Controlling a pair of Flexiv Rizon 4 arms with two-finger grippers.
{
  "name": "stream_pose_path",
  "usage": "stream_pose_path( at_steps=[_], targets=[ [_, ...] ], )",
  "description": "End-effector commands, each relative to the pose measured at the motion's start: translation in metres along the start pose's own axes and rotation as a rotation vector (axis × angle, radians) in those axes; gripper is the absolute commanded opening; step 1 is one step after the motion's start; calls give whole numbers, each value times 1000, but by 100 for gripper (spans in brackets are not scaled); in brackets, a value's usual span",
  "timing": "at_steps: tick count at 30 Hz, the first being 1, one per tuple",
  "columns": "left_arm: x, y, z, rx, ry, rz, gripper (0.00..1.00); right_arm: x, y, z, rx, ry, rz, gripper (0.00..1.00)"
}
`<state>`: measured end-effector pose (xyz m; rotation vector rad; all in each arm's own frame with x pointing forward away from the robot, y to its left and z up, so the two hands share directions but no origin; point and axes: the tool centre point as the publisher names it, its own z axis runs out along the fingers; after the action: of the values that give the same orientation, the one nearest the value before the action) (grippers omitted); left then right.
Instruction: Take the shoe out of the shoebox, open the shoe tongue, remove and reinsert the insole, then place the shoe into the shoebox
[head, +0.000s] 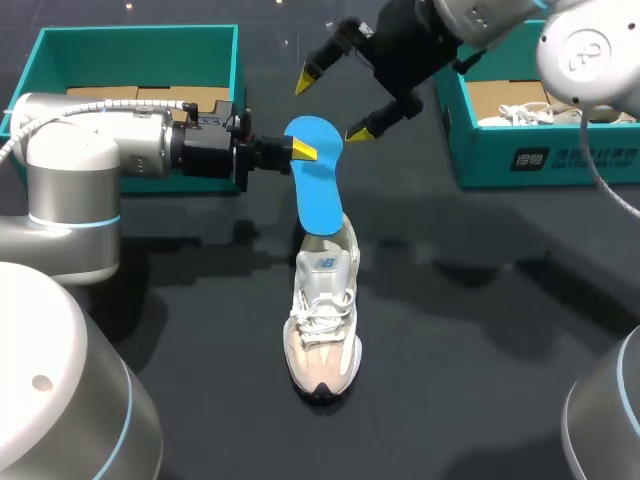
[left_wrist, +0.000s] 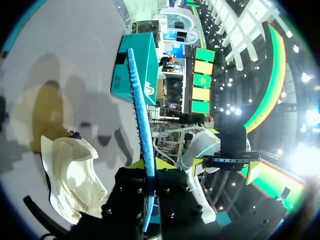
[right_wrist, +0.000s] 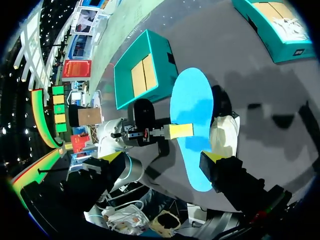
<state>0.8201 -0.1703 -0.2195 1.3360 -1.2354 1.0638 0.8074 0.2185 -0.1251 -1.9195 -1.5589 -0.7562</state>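
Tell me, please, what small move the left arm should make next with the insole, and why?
Probably none, just hold the insole still. The left gripper is shut on its upper part, and its lower end looks to be out of the shoe, so it is already clear. The right gripper hangs open above, holding nothing.
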Motion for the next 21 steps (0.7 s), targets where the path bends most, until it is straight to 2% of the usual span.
stream_pose_path(
  at_steps=[1, 14, 21],
  targets=[
    [0, 0, 0, 0, -1, 0, 0, -17, -6, -8, -16, 417, 0, 100],
    [0, 0, 0, 0, -1, 0, 0, -58, -9, -15, -24, 507, 18, 100],
    [0, 0, 0, 0, -1, 0, 0, -84, -8, -15, 4, 580, -48, 100]
  ],
)
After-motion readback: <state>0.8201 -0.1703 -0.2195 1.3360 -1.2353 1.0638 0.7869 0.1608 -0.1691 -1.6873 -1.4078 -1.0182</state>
